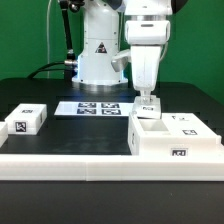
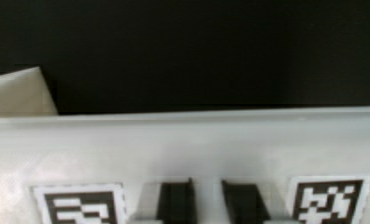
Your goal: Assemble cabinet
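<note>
The cabinet (image 1: 160,140) is the big white box at the front of the exterior view's right, open on top, with a tag on its front face. My gripper (image 1: 148,103) holds a separate white tagged piece at its upper back edge. In the wrist view the held piece fills the lower half, with a tag on each side of my gripper (image 2: 203,205). The two dark fingers (image 2: 173,202) stand close together with a thin strip of the white piece between them, so the gripper is shut on that piece.
A small white tagged block (image 1: 27,120) lies at the exterior view's left. The marker board (image 1: 95,107) lies behind it, before the arm's base. A flat white tagged piece (image 1: 197,126) lies on the cabinet. A white ledge (image 1: 90,162) runs along the front.
</note>
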